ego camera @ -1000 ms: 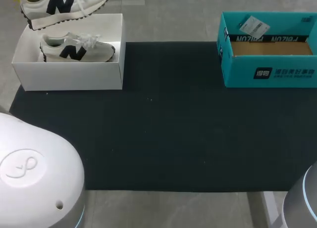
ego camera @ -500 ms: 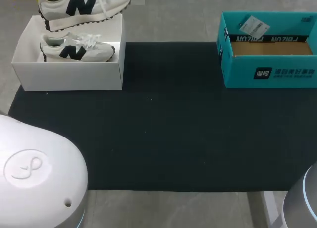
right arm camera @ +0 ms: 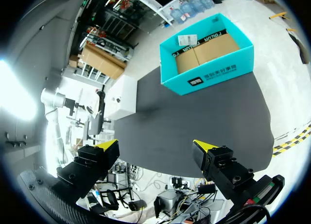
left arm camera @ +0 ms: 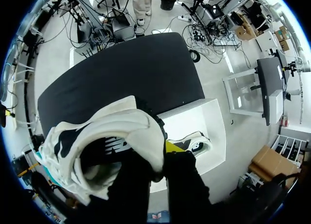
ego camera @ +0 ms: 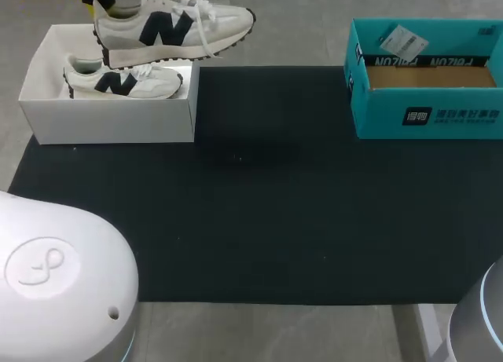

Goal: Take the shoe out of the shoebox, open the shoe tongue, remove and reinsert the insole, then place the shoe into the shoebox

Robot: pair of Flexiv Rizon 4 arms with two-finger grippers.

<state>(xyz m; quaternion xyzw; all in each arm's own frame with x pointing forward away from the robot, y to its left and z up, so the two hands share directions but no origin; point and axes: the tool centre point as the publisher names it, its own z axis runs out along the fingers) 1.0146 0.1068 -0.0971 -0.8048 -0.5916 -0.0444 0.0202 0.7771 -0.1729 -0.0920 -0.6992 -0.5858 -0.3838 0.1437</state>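
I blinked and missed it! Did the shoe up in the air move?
Yes. The lifted shoe has slid rightward in the head view, and its toe now sticks out past the right wall of the white shoebox.

I see a matt black mat (ego camera: 259, 213), cloth-like and finely rough. At its far left corner the white shoebox (ego camera: 110, 120) is smooth matt card; the lifted shoe (ego camera: 169, 26) above it is pale suede-like cloth with woven laces. At the mat's far right, the teal box (ego camera: 424, 115) is smooth card with a raw brown cardboard floor. My left arm's casing (ego camera: 59, 272) is glossy white plastic.
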